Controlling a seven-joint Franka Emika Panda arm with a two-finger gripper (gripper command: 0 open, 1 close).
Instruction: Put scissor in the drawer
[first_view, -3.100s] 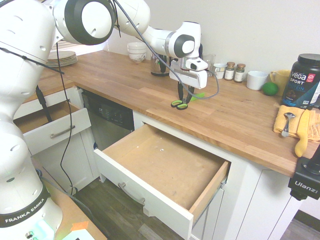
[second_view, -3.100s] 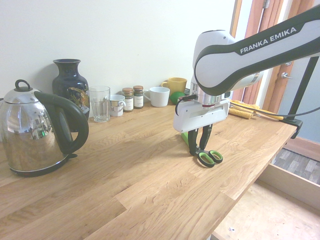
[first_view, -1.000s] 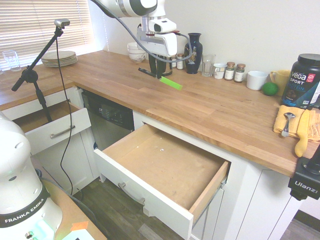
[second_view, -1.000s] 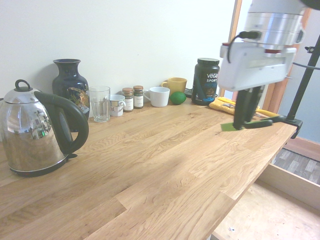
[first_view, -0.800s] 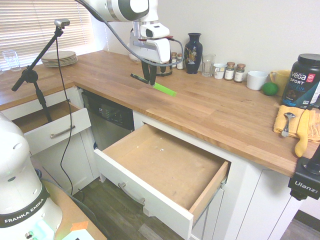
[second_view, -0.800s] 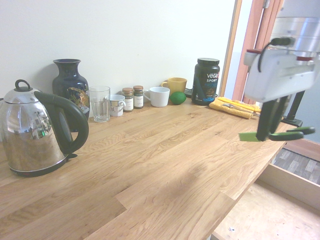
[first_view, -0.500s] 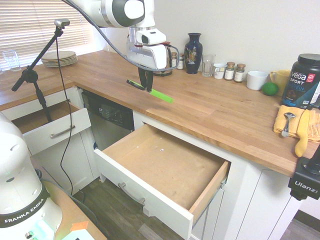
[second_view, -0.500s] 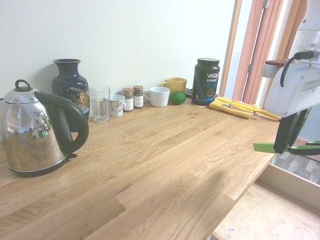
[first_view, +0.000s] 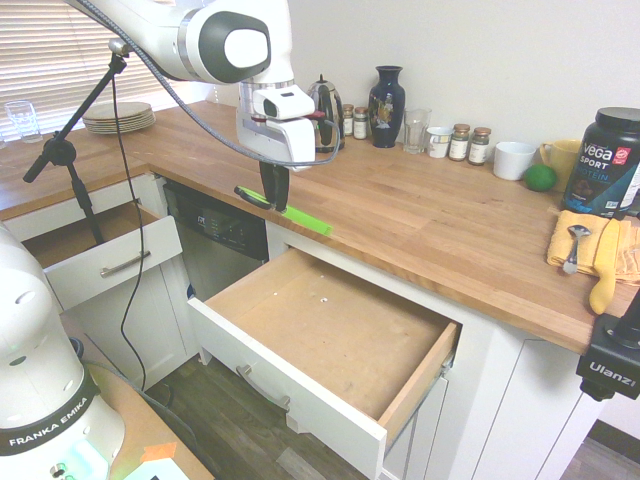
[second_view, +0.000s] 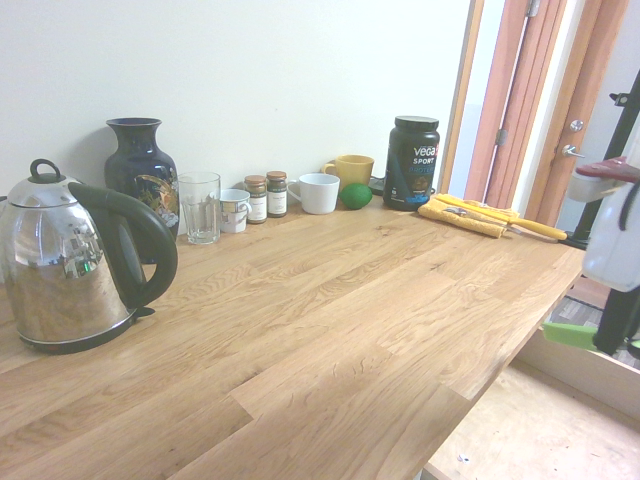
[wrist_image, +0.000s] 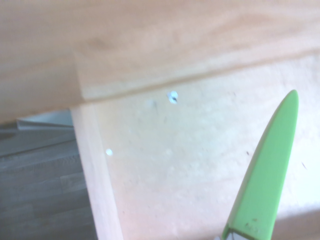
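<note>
My gripper (first_view: 272, 204) is shut on the scissor (first_view: 300, 217) and holds it in the air at the counter's front edge, above the back left corner of the drawer (first_view: 331, 332). The green blade sheath points right and slightly down, and the lime handles (first_view: 250, 195) stick out to the left. The drawer is pulled out wide, its bare wood floor showing. In the second exterior view the gripper (second_view: 617, 340) and the scissor's sheath (second_view: 569, 335) are at the right edge, above counter height. The wrist view has the sheath (wrist_image: 265, 175) over the drawer floor (wrist_image: 175, 160).
A smaller white drawer (first_view: 105, 262) stands open at the left. On the counter sit a kettle (second_view: 70, 260), a vase (second_view: 140, 170), a glass (second_view: 200, 207), spice jars (second_view: 267, 195), mugs, a protein tub (first_view: 610, 162) and a yellow cloth (first_view: 590, 245) with a spoon.
The arm has carried the scissor from over the counter forward and down, to the counter's front edge above the big drawer. The grip has not changed.
</note>
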